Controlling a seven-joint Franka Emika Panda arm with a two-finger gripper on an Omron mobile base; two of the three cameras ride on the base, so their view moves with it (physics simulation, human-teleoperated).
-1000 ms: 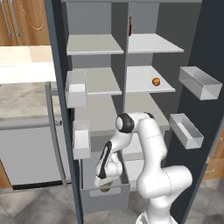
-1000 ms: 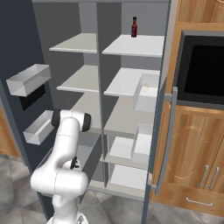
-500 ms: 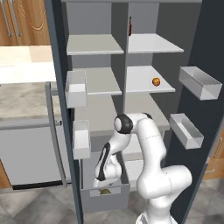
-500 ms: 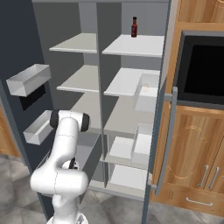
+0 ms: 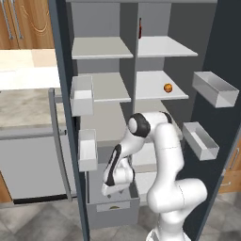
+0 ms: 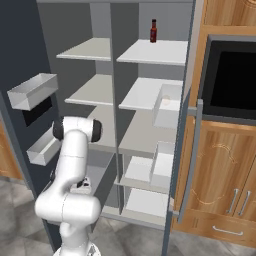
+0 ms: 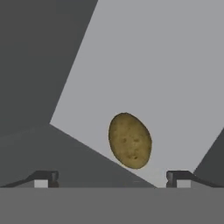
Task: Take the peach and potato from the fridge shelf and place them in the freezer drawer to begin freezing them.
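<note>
The tan-brown potato [image 7: 130, 140] lies loose on the grey floor of the freezer drawer [image 5: 113, 217], just beyond my fingertips; in the left base view the potato [image 5: 113, 207] is a small spot at the drawer's front. My gripper [image 7: 111, 179] hangs over the drawer, open, its fingers wide apart and holding nothing. From the left base the gripper [image 5: 114, 189] sits low in the open drawer. The peach [image 5: 167, 88], a small orange ball, rests on the glossy fridge shelf [image 5: 153, 94] at upper right, far above the hand.
Translucent white bins [image 5: 83, 94] hang on the fridge's open left door, and grey door bins [image 5: 214, 88] on the open right door. A dark bottle [image 6: 153, 31] stands on the top shelf. A wooden cabinet with an oven [image 6: 232, 85] flanks the fridge.
The potato has left my fingers and dropped a little lower into the drawer. My gripper has opened and drawn back up a little.
</note>
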